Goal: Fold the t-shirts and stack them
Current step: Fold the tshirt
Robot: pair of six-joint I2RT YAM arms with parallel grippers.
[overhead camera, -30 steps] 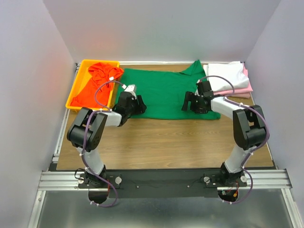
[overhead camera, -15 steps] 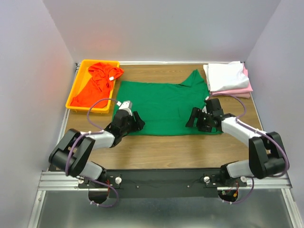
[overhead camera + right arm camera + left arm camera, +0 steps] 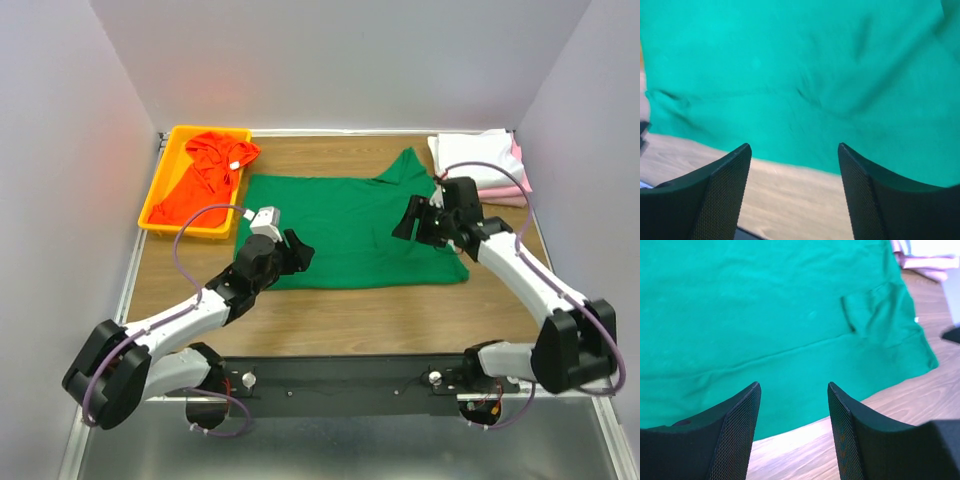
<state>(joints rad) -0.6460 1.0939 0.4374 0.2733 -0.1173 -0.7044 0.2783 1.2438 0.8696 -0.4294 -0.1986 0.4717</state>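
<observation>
The dark green t-shirt [image 3: 350, 225] lies spread flat on the table, and it fills the left wrist view [image 3: 770, 315] and the right wrist view [image 3: 800, 70]. My left gripper [image 3: 298, 253] is open and empty above the shirt's near left corner. My right gripper [image 3: 408, 218] is open and empty above the shirt's right side. The orange-red t-shirt [image 3: 205, 175] with a white neck tag lies crumpled in the yellow tray [image 3: 160, 185]. The white t-shirt [image 3: 478, 158] lies folded on the pink t-shirt [image 3: 510, 190] at the back right.
The yellow tray stands at the back left. Grey walls close in the table on three sides. Bare wood [image 3: 400, 315] runs along the near part of the table, in front of the green shirt.
Both grippers let go of the green shirt and lifted off it. The left gripper rose and drifted slightly toward the near side; the right gripper rose and stayed nearly in place in the top view. The shirt now lies flat.
</observation>
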